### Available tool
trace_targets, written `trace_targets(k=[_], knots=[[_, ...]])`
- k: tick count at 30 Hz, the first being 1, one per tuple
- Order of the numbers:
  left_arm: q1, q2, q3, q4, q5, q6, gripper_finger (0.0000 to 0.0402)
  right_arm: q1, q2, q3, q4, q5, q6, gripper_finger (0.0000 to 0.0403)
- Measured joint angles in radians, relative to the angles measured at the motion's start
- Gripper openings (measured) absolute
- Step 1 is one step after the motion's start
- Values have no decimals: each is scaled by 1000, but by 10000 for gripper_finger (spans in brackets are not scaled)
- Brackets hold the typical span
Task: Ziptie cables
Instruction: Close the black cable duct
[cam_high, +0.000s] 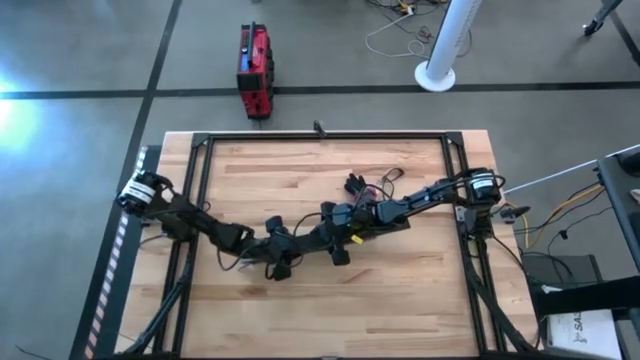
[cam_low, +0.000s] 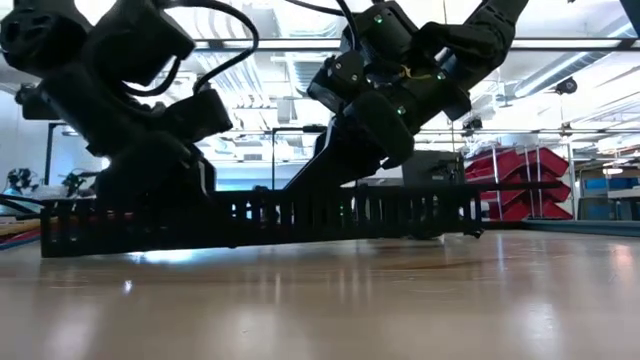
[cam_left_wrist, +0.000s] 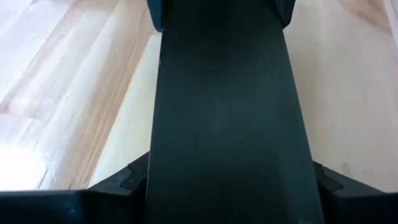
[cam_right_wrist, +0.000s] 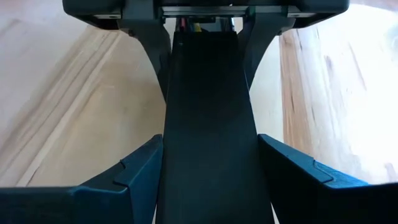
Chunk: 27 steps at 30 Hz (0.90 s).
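A long black slotted duct (cam_low: 260, 220) lies level and low along the table. Both arms meet over it at mid-table. My left gripper (cam_left_wrist: 230, 177) and my right gripper (cam_right_wrist: 210, 162) are each shut on the duct, facing one another along it. The left one also shows in the right wrist view (cam_right_wrist: 205, 9). The cables (cam_high: 375, 185), a loose tangle of thin wires with some red, lie on the wood just beyond the right arm, and no gripper touches them. The ziptie is out of view. My left gripper pinches the duct's two long sides (cam_left_wrist: 155, 168) between its two fingers, and the duct runs lengthwise away between them. Whether the duct rests on the table or hangs just above it, I cannot tell. My right gripper pinches the duct's two long sides (cam_right_wrist: 168, 149), one finger (cam_right_wrist: 140, 171) on each side. It comes from the table's right and is aligned along the duct, which stays level.
A black metal frame (cam_high: 320, 138) borders the wooden table. A red case (cam_high: 254, 68) and a white stand (cam_high: 440, 60) sit on the floor beyond the far edge. Bare wood (cam_high: 330, 310) lies on the near side of the arms.
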Motion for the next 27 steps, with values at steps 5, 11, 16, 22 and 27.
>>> trace_targets(k=[5, 11, 16, 22, 27], knots=[[7, 2, 25, -55, 15, 12, 229, 0, 31, 0, 15, -2, 6, 218], [9, -29, 105, -208, -14, -74, 282, 0, 45, 8, 25, -6, 5, 218], [6, -58, 189, -460, 78, -110, 311, -10, 48, 7, 16, -15, 4, 218], [-18, -75, 207, -717, 187, -218, 311, -15, 48, 6, 9, -17, 6, 218], [-44, -83, 101, -644, 202, -324, 310, -16, 48, 5, 5, -31, -1, 218]])
